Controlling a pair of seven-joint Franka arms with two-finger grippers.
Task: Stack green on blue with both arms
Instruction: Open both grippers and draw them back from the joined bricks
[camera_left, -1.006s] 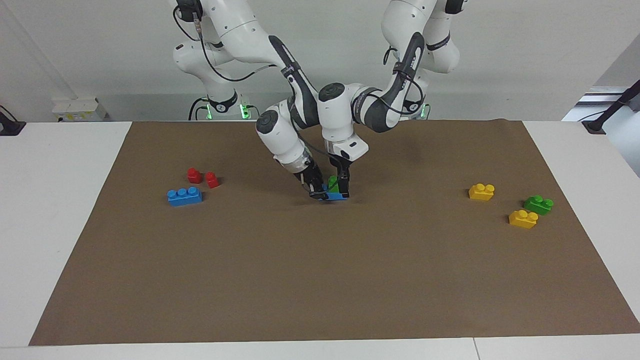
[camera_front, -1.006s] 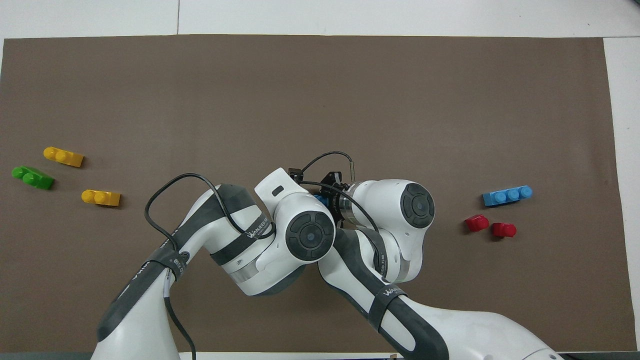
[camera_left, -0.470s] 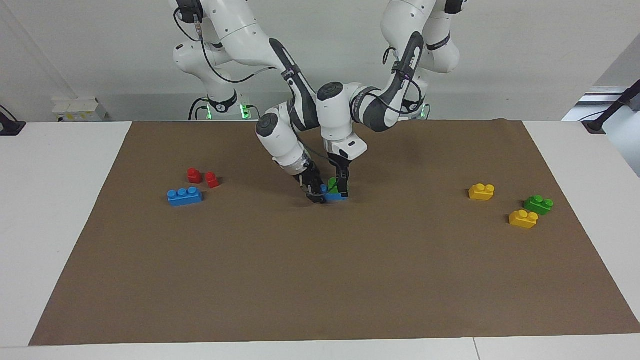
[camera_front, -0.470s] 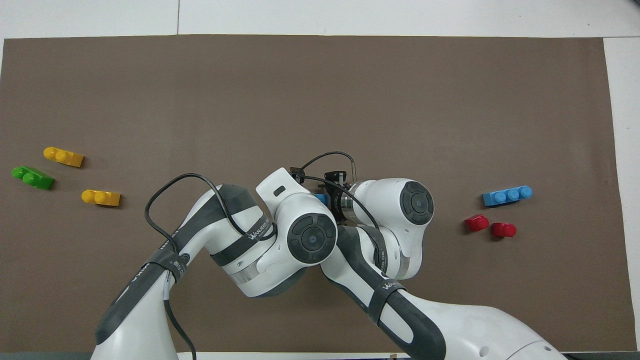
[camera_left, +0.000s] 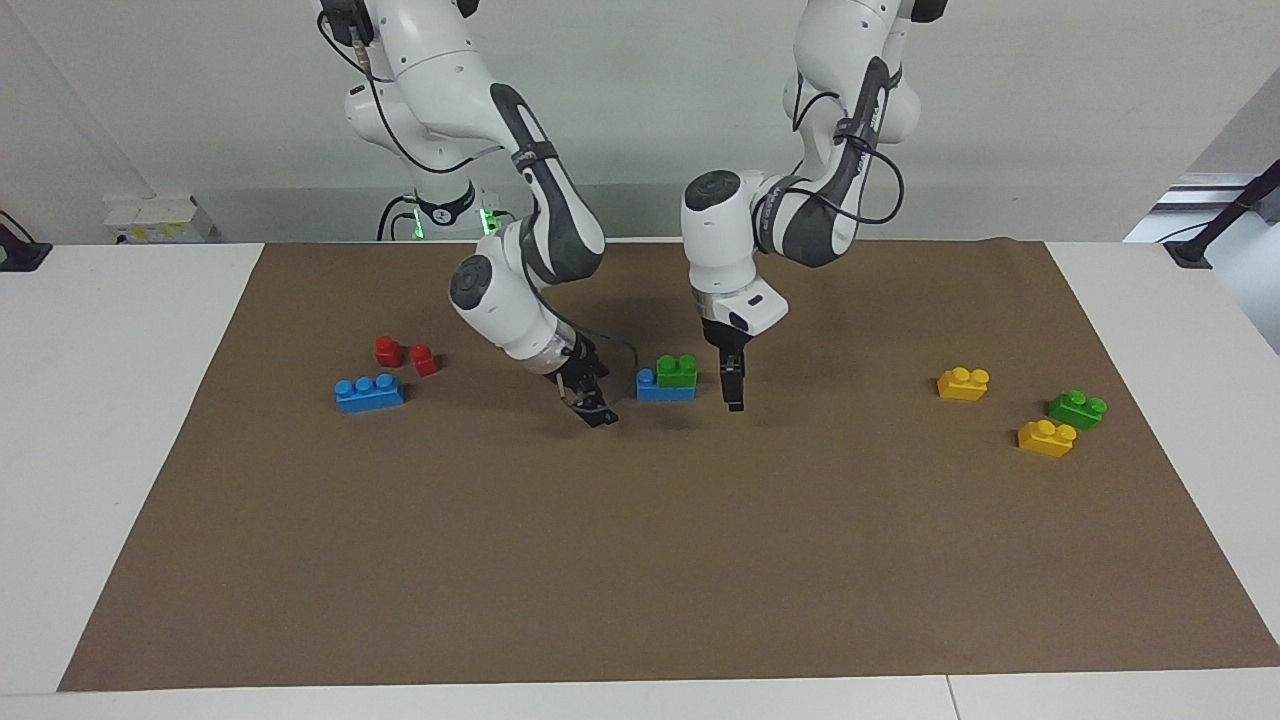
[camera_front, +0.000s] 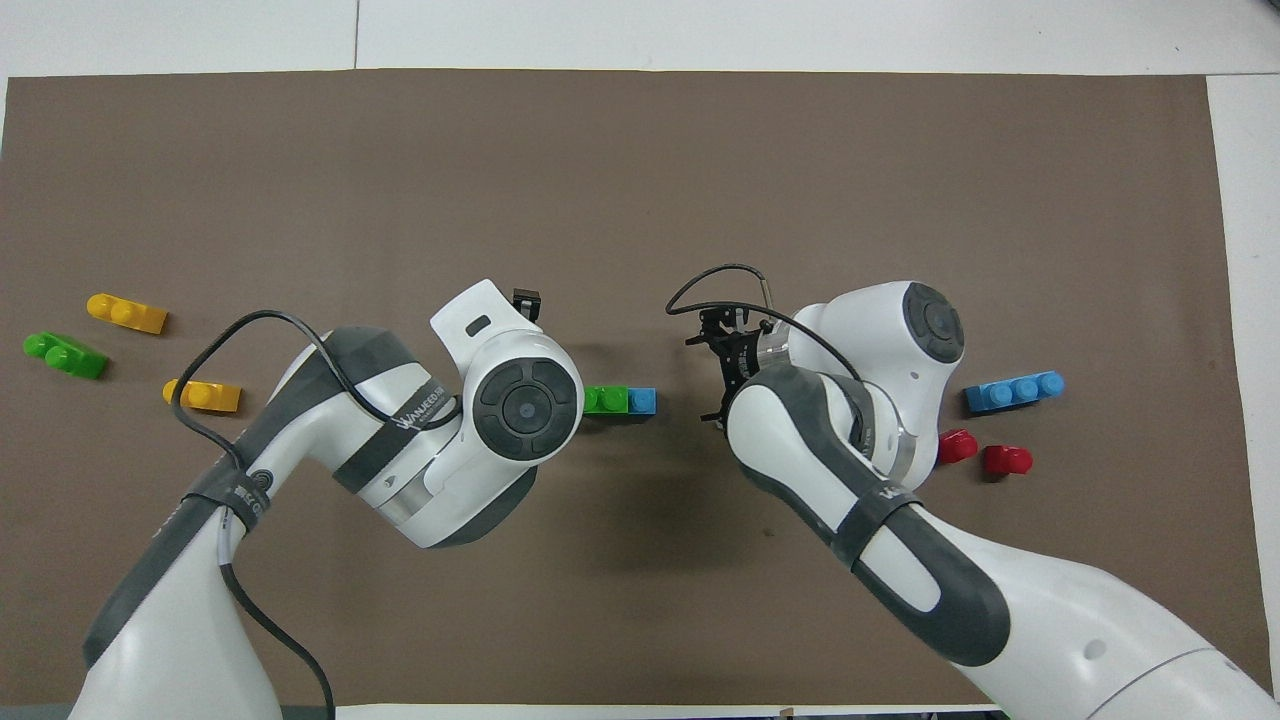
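On mat (camera_left: 640, 560): two blue bricks (camera_left: 369, 392).

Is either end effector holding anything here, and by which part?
Nothing is held. The left end effector and right end effector flank the green brick stacked on the blue brick, touching neither.

One camera sits high across the table (camera_left: 120, 420), facing the robots and taking in the whole brown mat (camera_left: 640, 560) from a distance. The other hangs high over the robots' own end, looking steeply down and forward. Both share the mat, turned half around.
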